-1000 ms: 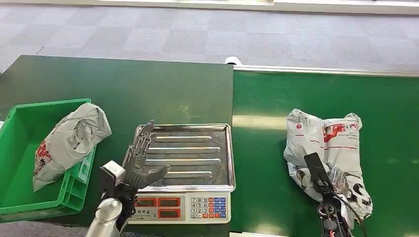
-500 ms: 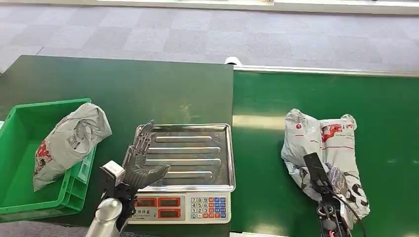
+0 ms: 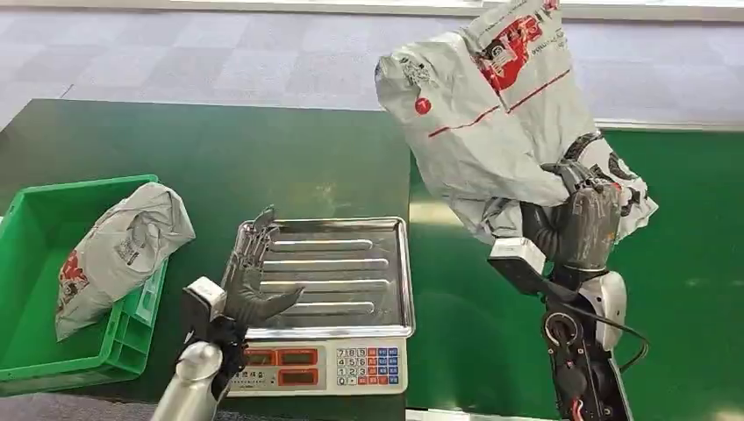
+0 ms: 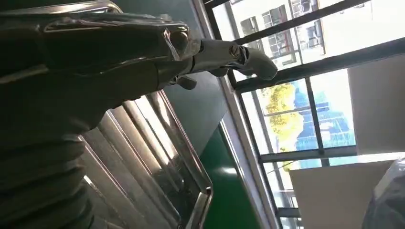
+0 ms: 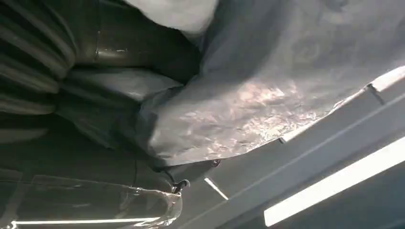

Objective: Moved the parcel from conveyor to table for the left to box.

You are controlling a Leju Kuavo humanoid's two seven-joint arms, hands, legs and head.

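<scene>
Overhead, right hand (image 3: 581, 230) grips parcel (image 3: 491, 114) above green conveyor (image 3: 684, 263); left hand (image 3: 250, 285) open, grey carpet (image 3: 219, 61) behind.

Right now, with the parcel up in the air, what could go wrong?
1. The right robot hand grips the grey parcel low at one end, so most of the bag stands above the grip; it could flop or slip out.
2. The left robot hand is spread over the scale's steel tray; a parcel set down there could land on it.
3. The green bin already holds a parcel leaning over its rim, so another may nudge it out.
</scene>
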